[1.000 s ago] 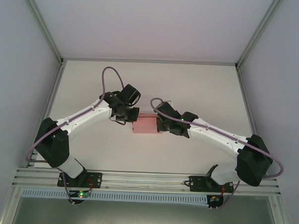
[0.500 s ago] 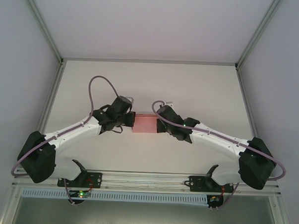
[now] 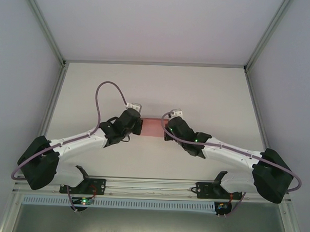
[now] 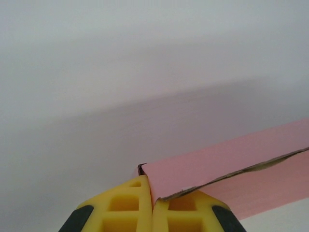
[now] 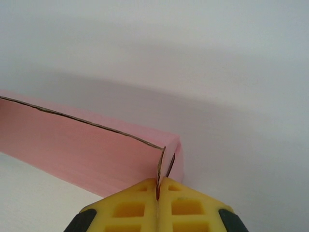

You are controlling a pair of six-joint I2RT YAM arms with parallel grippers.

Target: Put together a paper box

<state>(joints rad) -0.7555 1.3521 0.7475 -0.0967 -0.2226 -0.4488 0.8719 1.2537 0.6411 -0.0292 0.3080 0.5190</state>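
The box (image 3: 153, 127) lies in the middle of the table (image 3: 156, 88). The left gripper (image 3: 141, 127) pinches its left end and the right gripper (image 3: 166, 131) its right end, so both ends are blocked. The left arm (image 3: 76, 142) and right arm (image 3: 233, 153) slant in from the near corners and bar those sides. Between them a wedge of surface runs from the box to the rail (image 3: 152, 187) at the near edge. From the box to the far edge the surface is open. Walls (image 3: 17, 89) close the left, right and far edges.
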